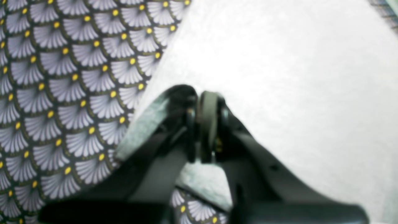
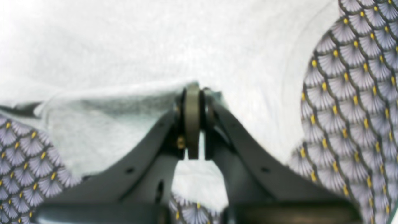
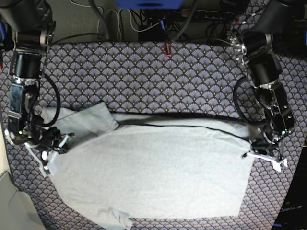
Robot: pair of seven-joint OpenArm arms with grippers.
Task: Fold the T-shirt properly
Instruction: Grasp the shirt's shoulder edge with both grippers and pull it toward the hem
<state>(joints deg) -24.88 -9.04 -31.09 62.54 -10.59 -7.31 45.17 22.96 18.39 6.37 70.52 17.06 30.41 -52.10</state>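
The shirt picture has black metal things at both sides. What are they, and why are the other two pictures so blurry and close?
Those black things are a robot's two arms. The wide picture is taken from above and shows a grey T-shirt spread on a tablecloth with a fan pattern. At the end of each arm is a hand that pinches like tongs.

The two close pictures come from little cameras fixed on the wrists, right behind each hand, so everything looks big and fuzzy.

The left hand is pinched shut on the shirt's edge; in the wide picture it is on the right. The right hand is pinched shut on the shirt's other side, where the cloth bunches up; in the wide picture it is on the left.

So both hands hold the shirt, one at each end, ready to fold it.
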